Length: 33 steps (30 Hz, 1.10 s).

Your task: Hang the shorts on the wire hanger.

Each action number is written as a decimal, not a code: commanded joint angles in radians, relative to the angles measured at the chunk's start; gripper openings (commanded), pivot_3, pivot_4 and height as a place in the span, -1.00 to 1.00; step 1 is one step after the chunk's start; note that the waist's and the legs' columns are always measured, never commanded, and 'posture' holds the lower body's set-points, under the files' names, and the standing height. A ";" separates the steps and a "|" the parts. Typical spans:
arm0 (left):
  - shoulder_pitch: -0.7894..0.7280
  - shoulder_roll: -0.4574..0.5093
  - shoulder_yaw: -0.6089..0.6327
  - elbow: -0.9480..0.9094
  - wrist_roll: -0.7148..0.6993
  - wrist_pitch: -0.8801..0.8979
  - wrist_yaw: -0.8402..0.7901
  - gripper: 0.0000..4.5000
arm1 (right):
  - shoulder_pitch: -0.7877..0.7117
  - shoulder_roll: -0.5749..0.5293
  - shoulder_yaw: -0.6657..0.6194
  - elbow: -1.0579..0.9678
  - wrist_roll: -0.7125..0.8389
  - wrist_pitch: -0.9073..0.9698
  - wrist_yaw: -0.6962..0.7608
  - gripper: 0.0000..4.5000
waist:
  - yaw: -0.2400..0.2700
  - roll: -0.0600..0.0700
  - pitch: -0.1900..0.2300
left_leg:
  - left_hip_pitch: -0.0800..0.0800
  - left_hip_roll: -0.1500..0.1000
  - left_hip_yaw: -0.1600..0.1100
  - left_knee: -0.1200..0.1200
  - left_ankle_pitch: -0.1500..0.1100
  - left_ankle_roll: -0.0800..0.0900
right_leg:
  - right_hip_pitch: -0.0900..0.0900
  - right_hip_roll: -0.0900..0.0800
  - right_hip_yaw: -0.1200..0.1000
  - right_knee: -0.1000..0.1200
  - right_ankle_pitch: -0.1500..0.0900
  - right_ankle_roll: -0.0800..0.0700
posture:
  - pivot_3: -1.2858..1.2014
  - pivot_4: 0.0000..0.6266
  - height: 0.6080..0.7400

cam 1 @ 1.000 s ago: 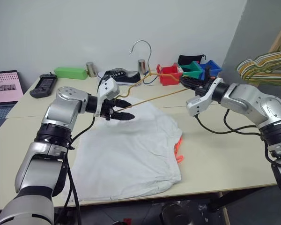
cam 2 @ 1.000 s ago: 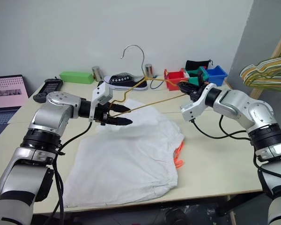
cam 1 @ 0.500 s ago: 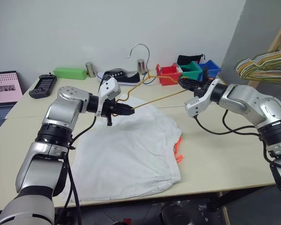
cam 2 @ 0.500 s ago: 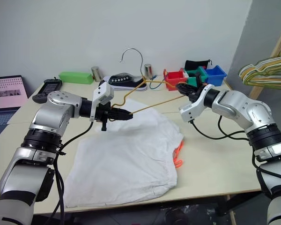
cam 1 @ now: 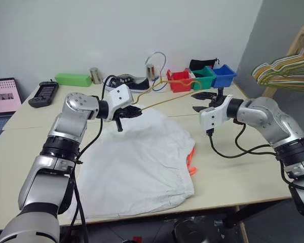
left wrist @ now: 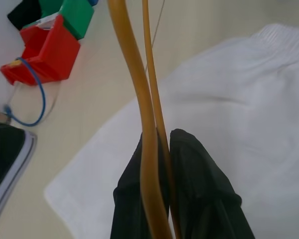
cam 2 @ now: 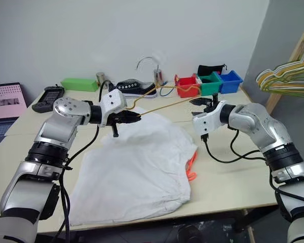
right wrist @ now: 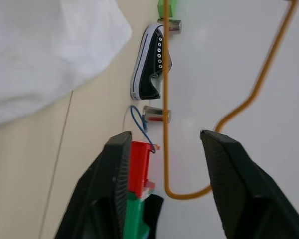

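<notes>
Tan wire hanger sits pinched in left gripper above shorts; right gripper gapes.

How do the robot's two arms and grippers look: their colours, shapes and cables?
Both arms are rounded silver-grey metal segments with black joint rings. A black cable loops loosely beside each forearm. Each wrist carries a white boxy block. The left gripper and the right gripper each have two black fingers.

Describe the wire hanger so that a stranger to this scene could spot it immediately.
Start at the white shorts spread across the middle of the table. Just above their far edge, the left gripper is shut on one end of the wire hanger. It is a single thin yellowish-tan wire, unlike the thicker bunched hangers at the right.
</notes>
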State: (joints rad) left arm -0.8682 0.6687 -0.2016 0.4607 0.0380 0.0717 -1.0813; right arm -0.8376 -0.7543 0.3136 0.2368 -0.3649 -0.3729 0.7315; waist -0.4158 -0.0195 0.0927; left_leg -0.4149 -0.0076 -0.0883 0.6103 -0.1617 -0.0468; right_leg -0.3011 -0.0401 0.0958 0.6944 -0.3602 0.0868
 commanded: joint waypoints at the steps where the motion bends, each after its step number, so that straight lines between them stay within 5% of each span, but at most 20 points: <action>1: 0.007 0.035 -0.004 -0.041 0.092 -0.126 0.102 -1.00 | -0.019 0.020 -0.093 -0.064 0.110 0.209 0.072 0.54 | 0.000 0.000 0.000 | 0.000 0.000 0.000 0.000 0.000 0.000 | 0.000 0.000 0.000 0.000 0.000 0.000 | -0.22 -0.93 1.00; 6: 0.044 0.046 -0.004 -0.091 0.157 -0.217 0.174 -1.00 | -0.014 0.007 -0.098 -0.058 0.091 0.274 0.093 0.96 | 0.003 0.000 0.000 | 0.000 0.000 -0.001 0.000 0.000 0.000 | 0.000 0.000 -0.001 0.002 0.000 0.000 | -0.22 -0.93 1.00; 26: 0.078 0.067 -0.080 -0.252 0.391 -0.426 0.279 -1.00 | -0.072 0.071 0.029 0.091 -0.059 0.314 0.114 0.96 | 0.006 0.000 0.000 | 0.000 -0.001 -0.002 0.000 0.000 0.000 | -0.001 0.000 -0.001 0.002 0.000 0.000 | -0.19 -0.95 1.00; 33: 0.062 0.056 -0.084 -0.231 0.410 -0.457 0.291 -1.00 | -0.078 0.081 0.037 0.110 -0.068 0.305 0.120 0.35 | 0.006 0.000 0.000 | 0.000 -0.001 -0.002 0.000 0.000 0.000 | -0.001 0.000 -0.001 0.002 0.000 0.000 | -0.20 -0.93 1.00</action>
State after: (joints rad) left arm -0.7673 0.7258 -0.2973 0.2374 0.4464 -0.3696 -0.8149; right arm -0.8737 -0.6699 0.3602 0.3580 -0.4243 -0.0554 0.8513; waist -0.4100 -0.0193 0.0926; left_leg -0.4151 -0.0084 -0.0900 0.6103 -0.1615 -0.0463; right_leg -0.3020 -0.0401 0.0951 0.6963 -0.3603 0.0872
